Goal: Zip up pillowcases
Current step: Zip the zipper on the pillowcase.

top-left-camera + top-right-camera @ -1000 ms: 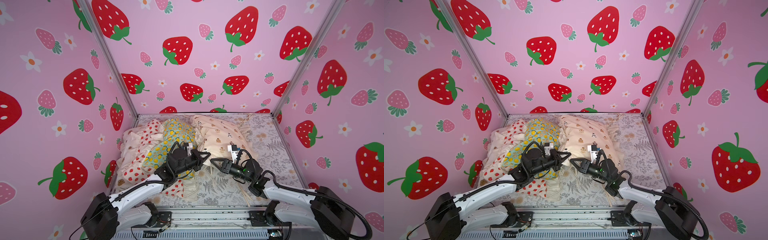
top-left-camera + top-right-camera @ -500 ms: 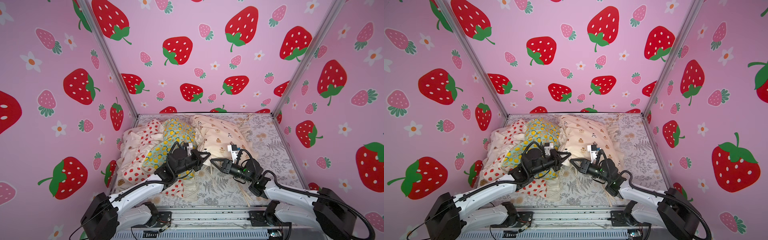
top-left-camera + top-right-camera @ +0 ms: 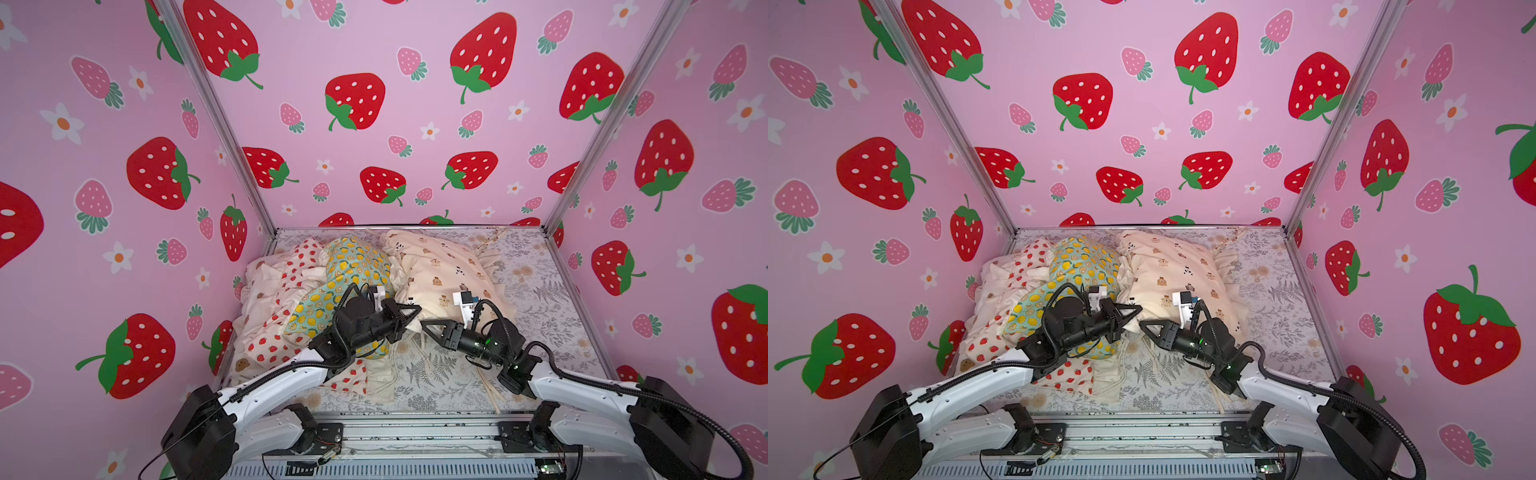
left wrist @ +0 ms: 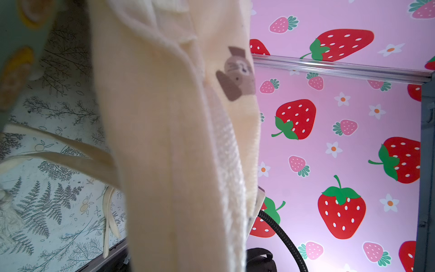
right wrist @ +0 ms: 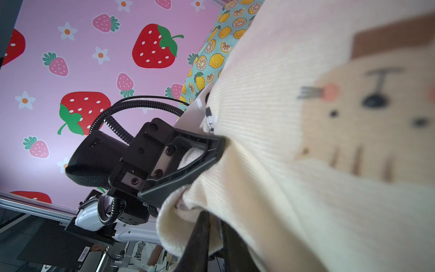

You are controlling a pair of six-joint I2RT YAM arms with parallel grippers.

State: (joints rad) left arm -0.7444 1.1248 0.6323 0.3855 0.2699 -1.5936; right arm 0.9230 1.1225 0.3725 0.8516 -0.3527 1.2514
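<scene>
The left fingers [image 5: 174, 186] are closed tight on the cream hem of the beige bear pillowcase [image 3: 440, 266], at its near corner, and they hold this edge up from the grey fern-print sheet [image 3: 540, 299] that covers the worktop. I judge that this hold is an anchor, because a zip runs well only when the cloth behind it is kept stretched. In the left wrist view the hem hangs straight, and a white woven strip [image 4: 227, 146], probably the zip tape, runs along it beside a printed bear.

The right fingers [image 5: 199, 240] stand narrow, just beside the left ones, at a fold of the same hem. Whether they pinch the cloth or a zip pull I cannot tell, because no slider is visible. Probably they look for the pull, and that is why they are so near to the anchor point.

The pillowcase itself lies at the far middle of the sheet. To its left the lemon pillowcase [image 3: 353, 266] and the strawberry pillowcase [image 3: 286, 282] are heaped together, touching it. A cookie-print pillowcase [image 3: 243, 365] shows only a corner under them. It seems these are put aside, so both arms can work on one seam.
</scene>
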